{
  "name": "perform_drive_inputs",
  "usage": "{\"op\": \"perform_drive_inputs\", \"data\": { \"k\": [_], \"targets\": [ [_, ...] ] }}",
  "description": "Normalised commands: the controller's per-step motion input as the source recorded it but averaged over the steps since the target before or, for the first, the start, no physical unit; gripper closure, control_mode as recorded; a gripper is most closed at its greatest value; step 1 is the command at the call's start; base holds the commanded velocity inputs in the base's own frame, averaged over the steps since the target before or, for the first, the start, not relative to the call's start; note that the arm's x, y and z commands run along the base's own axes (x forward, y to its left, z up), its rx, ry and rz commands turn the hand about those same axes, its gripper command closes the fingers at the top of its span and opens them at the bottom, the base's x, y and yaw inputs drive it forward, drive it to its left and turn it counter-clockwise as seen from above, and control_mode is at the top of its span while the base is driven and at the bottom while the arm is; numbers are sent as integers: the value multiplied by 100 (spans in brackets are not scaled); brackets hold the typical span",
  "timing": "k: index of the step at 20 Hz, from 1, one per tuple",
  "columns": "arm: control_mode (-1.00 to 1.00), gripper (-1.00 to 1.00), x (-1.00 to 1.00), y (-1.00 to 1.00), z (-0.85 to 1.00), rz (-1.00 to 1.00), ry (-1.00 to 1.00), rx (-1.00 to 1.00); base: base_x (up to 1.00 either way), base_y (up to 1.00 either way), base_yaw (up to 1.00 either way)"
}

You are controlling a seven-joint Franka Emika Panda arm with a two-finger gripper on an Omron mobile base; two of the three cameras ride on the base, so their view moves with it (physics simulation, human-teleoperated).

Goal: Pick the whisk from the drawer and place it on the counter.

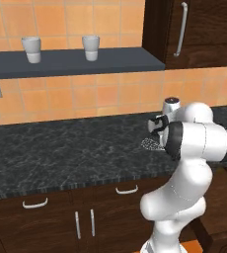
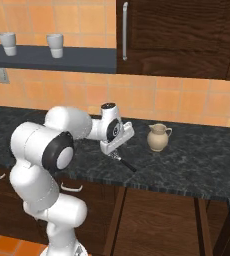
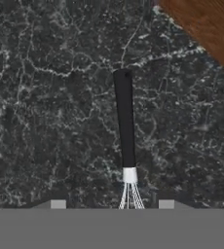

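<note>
In the left base view the gripper hangs low over the counter, the whisk just beneath it near the front edge. The right base view shows its dark handle slanting toward the near edge, left of the beige jug, seemingly laid down for release. In the hand view the whisk lies flat between the fingertips, which stand apart from its wires, so the jaws look open.

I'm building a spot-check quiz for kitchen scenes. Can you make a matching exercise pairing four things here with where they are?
Things:
1. whisk
2. beige jug
3. two white cups
4. gripper

Places:
A. on the dark grey wall shelf
B. lying on the counter beneath the gripper
C. standing on the counter near the tiled wall
D. just above the whisk's wire head

Pairs: 1-B, 2-C, 3-A, 4-D
</note>
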Motion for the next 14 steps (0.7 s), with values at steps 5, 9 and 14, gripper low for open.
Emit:
{"op": "perform_drive_inputs", "data": {
  "k": [5,9,14],
  "targets": [
    [-100,-100,-73,40,100,-1,-20,0,0,0,0],
    [-100,-100,-100,77,91,0,-25,-1,0,0,0],
    [-100,-100,-100,62,72,0,-35,-3,0,0,0]
  ]
}}
